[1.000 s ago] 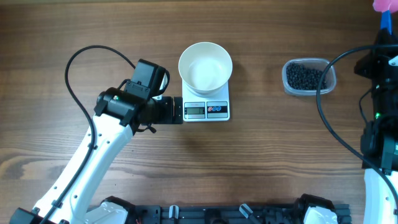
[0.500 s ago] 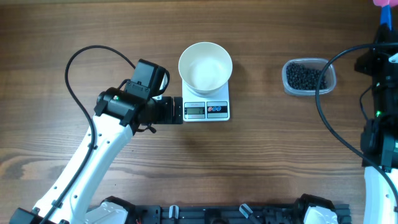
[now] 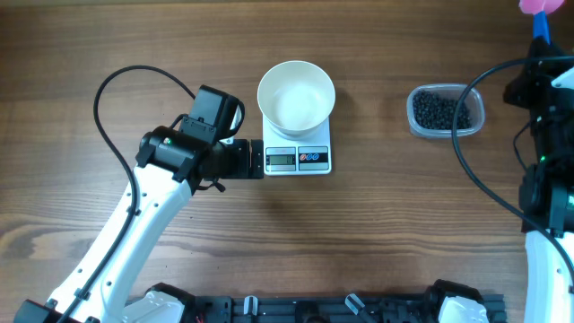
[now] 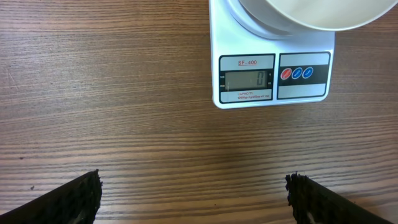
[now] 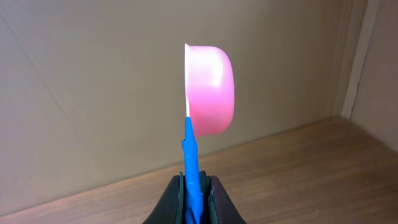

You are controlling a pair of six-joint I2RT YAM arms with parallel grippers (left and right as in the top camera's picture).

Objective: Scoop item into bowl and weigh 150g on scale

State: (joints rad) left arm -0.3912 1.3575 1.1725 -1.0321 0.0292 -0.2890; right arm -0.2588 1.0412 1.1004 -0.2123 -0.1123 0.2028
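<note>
The white bowl sits empty on the white scale, whose display reads 0. The bowl's rim shows at the top of the left wrist view. My left gripper hovers just left of the scale, open, with bare wood between its fingertips. The black beans fill a clear tub at the right. My right gripper is shut on the blue handle of a pink scoop, held upright on edge. In the overhead view the scoop is at the far right corner, behind the tub.
The clear plastic tub stands right of the scale. Black cables loop over the table by both arms. A beige wall and a corner post show behind the scoop in the right wrist view.
My right arm has shifted a little to the left with the scoop. The left arm, bowl and scale have not moved.
</note>
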